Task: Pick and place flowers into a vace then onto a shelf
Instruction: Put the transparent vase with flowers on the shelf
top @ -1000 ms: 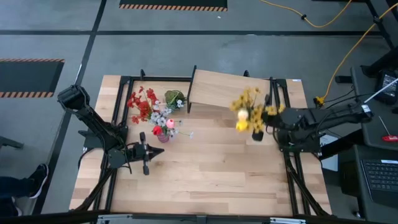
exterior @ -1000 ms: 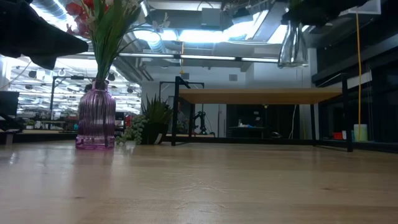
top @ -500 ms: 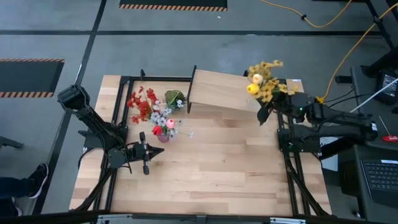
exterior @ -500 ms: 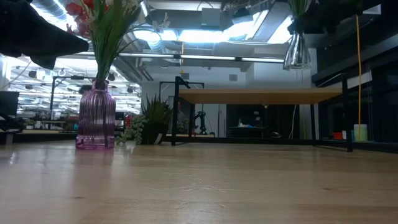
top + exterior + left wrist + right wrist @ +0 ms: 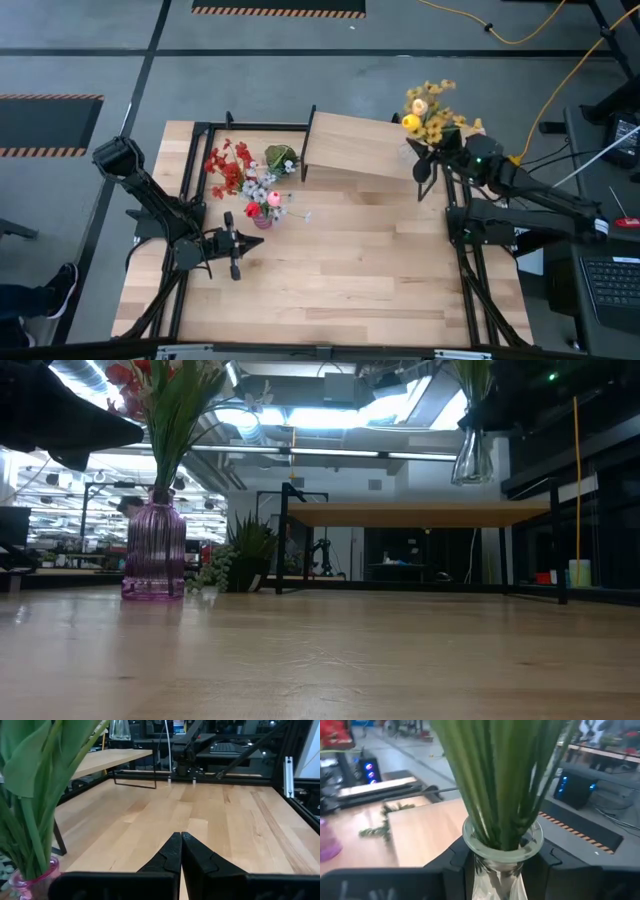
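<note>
My right gripper (image 5: 441,158) is shut on a clear glass vase (image 5: 472,456) that holds yellow flowers (image 5: 430,108) with long green stems (image 5: 500,780). It hangs in the air above the right end of the light-wood shelf (image 5: 355,150), which stands on thin black legs at the table's far side. A pink vase (image 5: 262,219) holding red, white and pink flowers (image 5: 232,166) stands on its base on the table's left part. My left gripper (image 5: 233,264) is shut, well above the table top just on the near side of the pink vase (image 5: 30,882). My right gripper (image 5: 502,865) pinches the clear vase's narrow neck (image 5: 502,851) just below its rim, one finger (image 5: 456,862) on each side. The fingers come at it level, from the table's right. The vase is lifted clear above the shelf board (image 5: 420,515), roughly upright, its body hanging below the fingers.
A flowerless green leafy bunch (image 5: 282,159) lies on the table between the pink vase and the shelf's left end. Black frame rails (image 5: 470,270) run along the table's left and right sides. The near half of the table (image 5: 340,290) is bare wood.
My right gripper has carried the clear vase with the yellow flowers from over the table toward the far edge, and it now hangs above the shelf's right end. The vase stayed in its hold. The left arm and the pink vase kept still.
</note>
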Robot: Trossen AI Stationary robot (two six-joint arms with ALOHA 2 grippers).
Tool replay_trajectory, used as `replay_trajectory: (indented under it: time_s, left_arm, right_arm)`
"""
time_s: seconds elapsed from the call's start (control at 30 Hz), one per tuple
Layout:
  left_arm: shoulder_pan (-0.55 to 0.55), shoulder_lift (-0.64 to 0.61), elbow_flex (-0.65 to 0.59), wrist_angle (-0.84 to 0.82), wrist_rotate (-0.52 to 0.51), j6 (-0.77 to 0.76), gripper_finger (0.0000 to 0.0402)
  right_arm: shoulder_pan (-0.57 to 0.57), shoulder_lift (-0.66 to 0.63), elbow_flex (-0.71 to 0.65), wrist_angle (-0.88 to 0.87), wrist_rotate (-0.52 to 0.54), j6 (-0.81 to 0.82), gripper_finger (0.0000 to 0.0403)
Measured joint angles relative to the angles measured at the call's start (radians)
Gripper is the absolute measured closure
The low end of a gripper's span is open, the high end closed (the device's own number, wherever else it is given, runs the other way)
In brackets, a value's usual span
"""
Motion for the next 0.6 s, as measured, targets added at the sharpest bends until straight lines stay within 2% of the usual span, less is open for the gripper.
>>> replay_trajectory:
  time_s: [0.13, 0.3, 0.6]
  left_arm:
    - [0.0, 0.0, 0.0, 0.0, -0.046, 0.0, 0.0399]
    - [0.0, 0.0, 0.0, 0.0, -0.094, 0.0, 0.0397]
    - [0.0, 0.0, 0.0, 0.0, -0.102, 0.0, 0.0398]
  right_arm:
    - [-0.05, 0.0, -0.064, 0.097, -0.003, 0.012, 0.0293]
    - [-0.078, 0.0, -0.071, 0.105, -0.006, 0.001, 0.0293]
    - [-0.105, 0.046, -0.071, 0.081, -0.006, 0.003, 0.0293]
